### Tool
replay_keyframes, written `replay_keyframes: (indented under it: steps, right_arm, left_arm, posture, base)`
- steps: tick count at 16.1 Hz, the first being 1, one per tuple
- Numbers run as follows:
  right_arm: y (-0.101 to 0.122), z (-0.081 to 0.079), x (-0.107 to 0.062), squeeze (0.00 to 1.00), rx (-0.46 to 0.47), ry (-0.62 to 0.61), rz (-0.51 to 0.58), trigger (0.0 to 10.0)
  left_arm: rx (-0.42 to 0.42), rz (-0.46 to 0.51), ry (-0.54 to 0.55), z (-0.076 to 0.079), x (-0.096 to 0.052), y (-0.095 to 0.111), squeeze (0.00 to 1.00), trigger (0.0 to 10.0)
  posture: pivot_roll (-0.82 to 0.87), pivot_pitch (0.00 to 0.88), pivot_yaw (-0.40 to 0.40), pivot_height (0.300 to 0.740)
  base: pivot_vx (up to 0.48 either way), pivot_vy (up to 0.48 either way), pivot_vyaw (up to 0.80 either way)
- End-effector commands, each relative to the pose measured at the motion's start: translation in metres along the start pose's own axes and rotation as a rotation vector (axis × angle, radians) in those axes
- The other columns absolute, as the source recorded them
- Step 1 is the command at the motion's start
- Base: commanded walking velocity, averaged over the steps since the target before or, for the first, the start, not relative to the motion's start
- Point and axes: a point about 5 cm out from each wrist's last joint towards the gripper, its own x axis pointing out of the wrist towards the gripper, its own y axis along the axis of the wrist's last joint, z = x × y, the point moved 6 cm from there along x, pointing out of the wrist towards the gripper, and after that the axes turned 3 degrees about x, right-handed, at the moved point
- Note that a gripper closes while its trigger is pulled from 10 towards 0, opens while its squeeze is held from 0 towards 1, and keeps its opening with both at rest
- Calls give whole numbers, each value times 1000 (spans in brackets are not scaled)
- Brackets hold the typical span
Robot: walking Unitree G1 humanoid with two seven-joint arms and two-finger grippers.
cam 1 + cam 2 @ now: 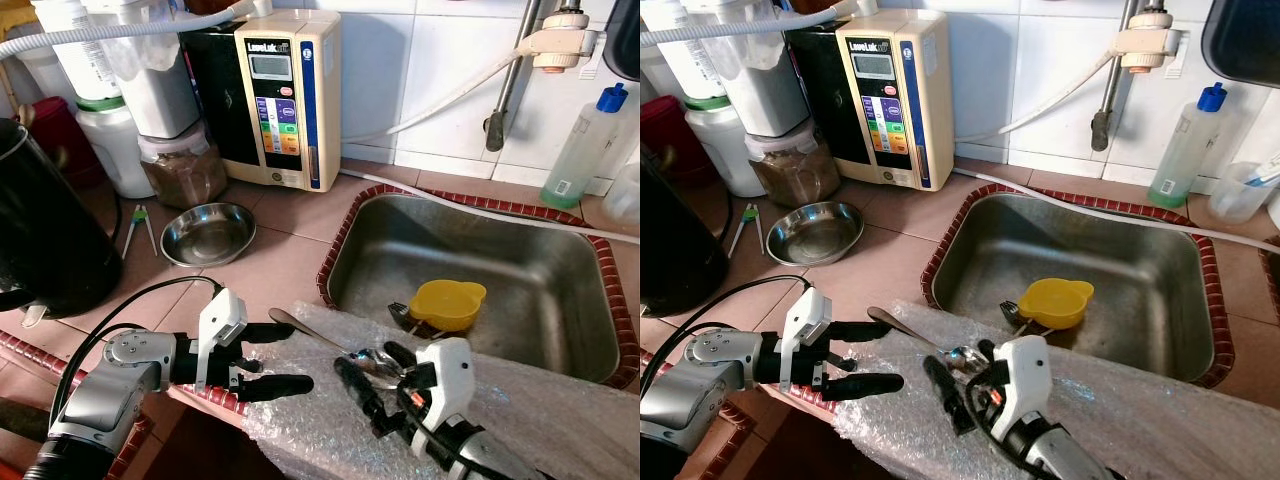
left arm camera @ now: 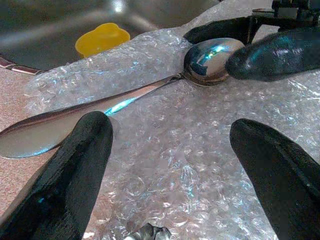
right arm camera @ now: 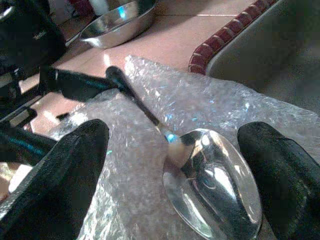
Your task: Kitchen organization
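A steel spoon (image 1: pixel 300 329) lies on a sheet of bubble wrap (image 1: pixel 500 420) spread over the counter's front edge, just before the sink (image 1: pixel 560 260). My left gripper (image 1: pixel 296 357) is open, one finger beside the handle end and the other nearer me. In the left wrist view the handle (image 2: pixel 75 120) runs past one black finger (image 2: pixel 75 170). My right gripper (image 1: pixel 372 365) is open and straddles the spoon's bowl (image 3: pixel 215 185), low over the wrap. A yellow cup (image 1: pixel 447 303) and a fork (image 1: pixel 398 312) lie in the sink.
A steel bowl (image 1: pixel 208 232) and small tongs (image 1: pixel 138 225) sit on the tiled counter to the left. A black pot (image 1: pixel 45 240) stands at the far left, a water ioniser (image 1: pixel 285 95) and jars behind. A plastic bottle (image 1: pixel 585 150) stands behind the sink.
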Motion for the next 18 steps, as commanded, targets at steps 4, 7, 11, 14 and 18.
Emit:
replay_keyframes:
  steps: [4, 7, 11, 14, 18]
  right_arm:
    - [-11, -4, -3, 1000, -7, 26, -36, 0]
    - [-12, -1, -5, 1000, -23, 6, -36, 0]
    - [-13, 10, -9, 949, -63, -31, -38, 0]
    - [-13, 13, -11, 835, -64, -47, -34, 0]
    - [-7, 28, -14, 592, -156, -124, -7, 0]
  left_arm:
    - [-16, 26, 58, -4, -1, -1, 0, 10000]
    - [-39, 76, 151, -10, -3, -2, 0, 10000]
    - [-46, 204, 364, -24, -13, 10, 0, 10000]
    - [-53, 221, 446, -30, -23, 8, 0, 10000]
    - [8, 272, 649, -52, -36, 20, 0, 10000]
  posture:
    - [-53, 17, 80, 740]
    - [-48, 14, 77, 740]
    - [-40, 13, 76, 740]
    - [-33, 12, 76, 740]
    - [-32, 10, 80, 740]
  base:
    - [0, 0, 0]
    - [0, 0, 0]
    - [0, 0, 0]
    - [0, 0, 0]
    - [0, 0, 0]
